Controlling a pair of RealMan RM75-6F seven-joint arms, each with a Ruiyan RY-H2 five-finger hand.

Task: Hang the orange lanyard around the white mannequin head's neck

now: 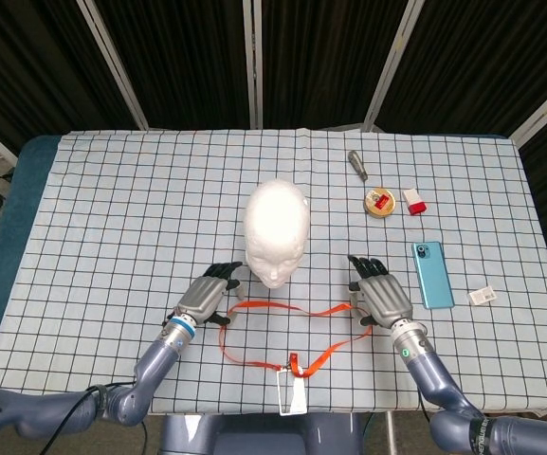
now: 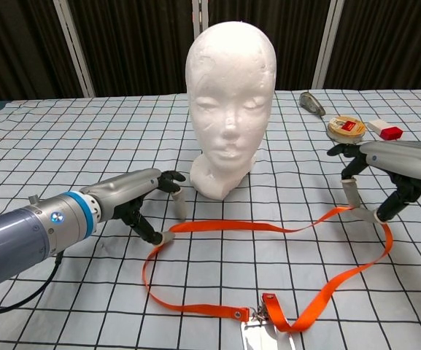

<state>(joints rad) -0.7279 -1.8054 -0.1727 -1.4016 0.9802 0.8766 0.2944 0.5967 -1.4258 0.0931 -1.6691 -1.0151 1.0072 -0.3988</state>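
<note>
On the surface (image 1: 112, 218), the lanyard (image 2: 268, 240) lies looped before the mannequin head (image 1: 276, 227), between the left robot hand (image 2: 148, 204) and right robot hand (image 2: 374, 186), its badge (image 1: 292, 395) at the near edge.

- A lab or test studio, set up for recording rather than living.
- Dark folding screens (image 1: 254, 57) with metal frames wall off the top of the frame.
- A table under a grid-checked cloth (image 1: 121, 209) fills the centre.
</note>
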